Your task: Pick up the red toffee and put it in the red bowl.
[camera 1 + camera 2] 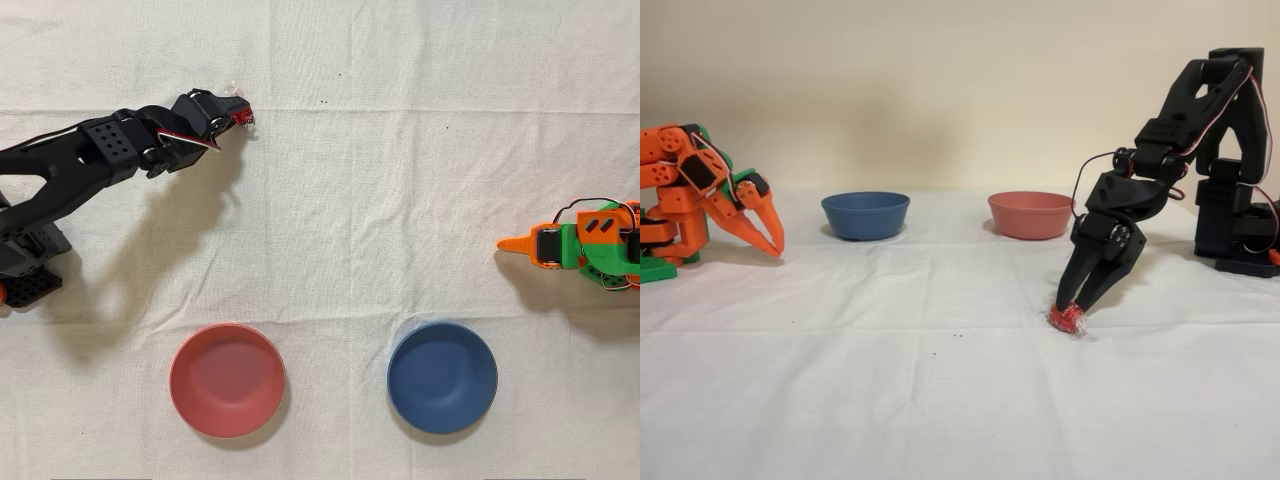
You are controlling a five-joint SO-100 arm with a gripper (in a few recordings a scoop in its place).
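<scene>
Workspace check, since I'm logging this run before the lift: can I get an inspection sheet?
Surface: cream cloth, wrinkled, a few dark specks.
Job's things: red toffee on the cloth at the fingertips; red bowl empty.
Clutter: blue bowl, empty; idle orange arm.
Grippers: black gripper pointing down, jaws closed around the toffee.
Cables: thin wires looped along the black arm.
Surroundings: plain beige wall.

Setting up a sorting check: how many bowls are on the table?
2. In the overhead view, the red bowl sits lower left, the blue bowl lower right. Both look empty; none seem hidden.
</scene>
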